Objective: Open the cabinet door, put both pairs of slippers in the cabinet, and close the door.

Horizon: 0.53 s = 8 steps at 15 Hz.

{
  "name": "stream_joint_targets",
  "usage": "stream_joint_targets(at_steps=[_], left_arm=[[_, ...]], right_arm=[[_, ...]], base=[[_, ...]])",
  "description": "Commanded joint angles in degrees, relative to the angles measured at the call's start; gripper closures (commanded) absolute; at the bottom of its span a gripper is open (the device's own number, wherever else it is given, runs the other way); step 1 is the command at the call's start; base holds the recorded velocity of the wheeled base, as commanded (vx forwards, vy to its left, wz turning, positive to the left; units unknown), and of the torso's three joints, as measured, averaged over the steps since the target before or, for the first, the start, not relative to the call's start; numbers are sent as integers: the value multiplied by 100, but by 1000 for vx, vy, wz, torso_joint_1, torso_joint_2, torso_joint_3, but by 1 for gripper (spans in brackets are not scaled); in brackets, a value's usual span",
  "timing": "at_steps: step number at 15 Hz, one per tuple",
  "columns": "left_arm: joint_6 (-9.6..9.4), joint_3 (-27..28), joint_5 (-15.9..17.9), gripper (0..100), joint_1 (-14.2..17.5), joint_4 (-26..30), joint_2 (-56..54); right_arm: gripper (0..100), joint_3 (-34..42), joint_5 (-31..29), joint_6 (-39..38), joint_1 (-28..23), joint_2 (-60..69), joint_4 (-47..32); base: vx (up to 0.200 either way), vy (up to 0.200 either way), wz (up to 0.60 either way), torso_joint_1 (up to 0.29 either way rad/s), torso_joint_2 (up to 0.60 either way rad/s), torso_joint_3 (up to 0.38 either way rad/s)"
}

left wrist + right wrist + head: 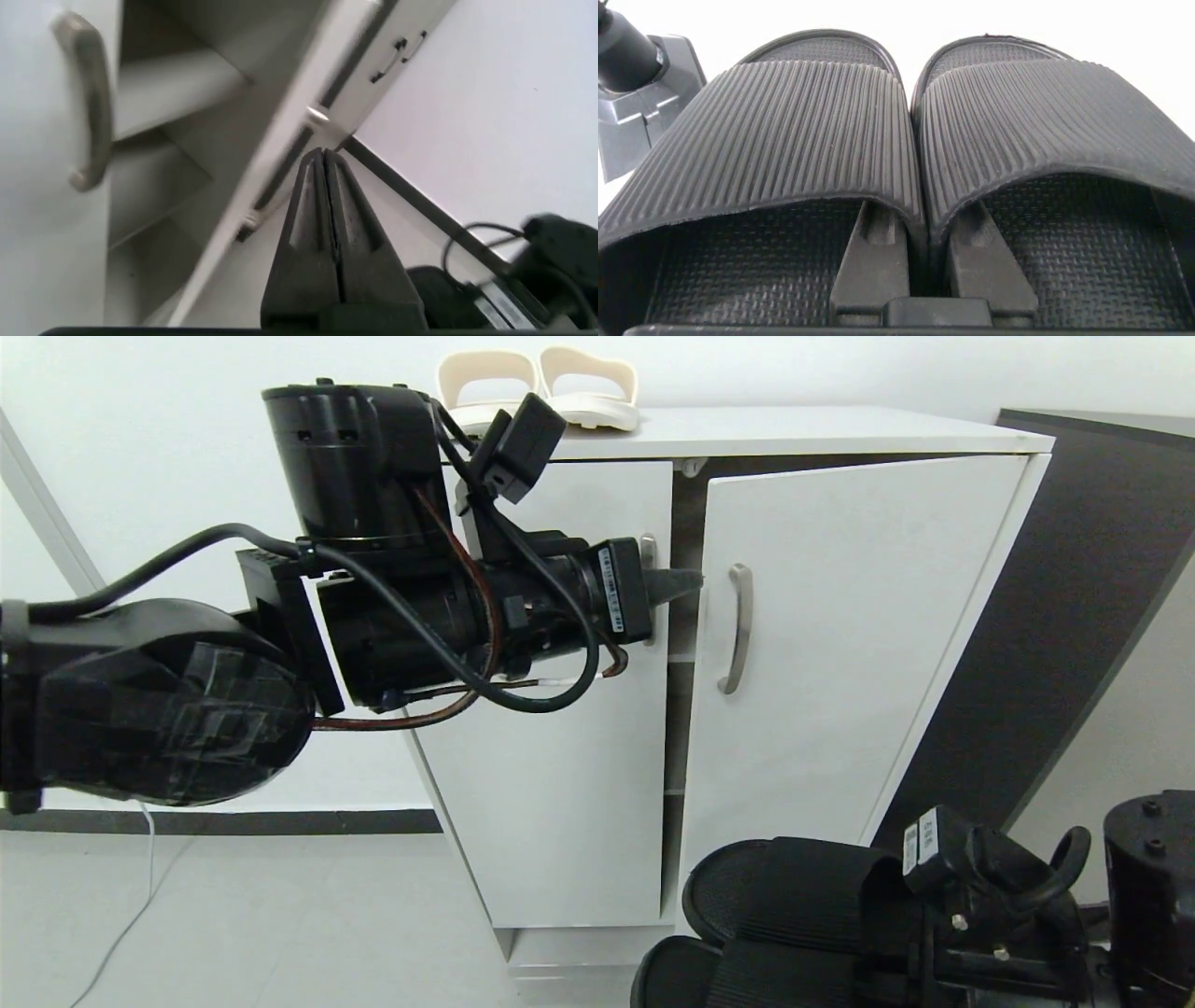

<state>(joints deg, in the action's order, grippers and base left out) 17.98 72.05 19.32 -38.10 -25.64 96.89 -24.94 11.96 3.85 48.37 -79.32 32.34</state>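
While the left tool (691, 583), pinched narrow, points between white cabinet doors (840, 644), the right tool (923, 233) clamps ribbed black slippers (803, 131).

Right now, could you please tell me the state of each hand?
Left hand: closed, holding nothing.
Right hand: closed on the black slippers.

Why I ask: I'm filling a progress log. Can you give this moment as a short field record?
cabinet: white, two doors
right-hand door: ajar, dark gap between it and the left-hand door
left pincer: shut, tip at that gap, beside the left-hand door's handle
beige slippers: pair on the cabinet top
black slippers: pair held low in front of the cabinet
right pincer: shut on black slippers, one finger inside each
task state: neither pair in the cabinet yet
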Motion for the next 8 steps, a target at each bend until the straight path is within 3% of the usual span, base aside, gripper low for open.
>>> stream_joint_targets(at_steps=[1, 5, 6, 8], left_arm=[[4, 169, 10, 100, 109, -3, 287], [12, 459, 1, 100, 276, -3, 603], [92, 574, 1, 100, 276, -3, 682], [452, 820, -25, 100, 276, -3, 787]], right_arm=[[100, 7, -9, 1, 58, 13, 0], [100, 33, -9, 72, 85, 5, -9], [100, 42, -9, 72, 129, 5, -17], [100, 51, -9, 72, 181, 5, -96]], base=[[0, 0, 0, 0, 0, 0], [0, 0, 0, 0, 0, 0], [0, 0, 0, 0, 0, 0], [0, 0, 0, 0, 0, 0]])
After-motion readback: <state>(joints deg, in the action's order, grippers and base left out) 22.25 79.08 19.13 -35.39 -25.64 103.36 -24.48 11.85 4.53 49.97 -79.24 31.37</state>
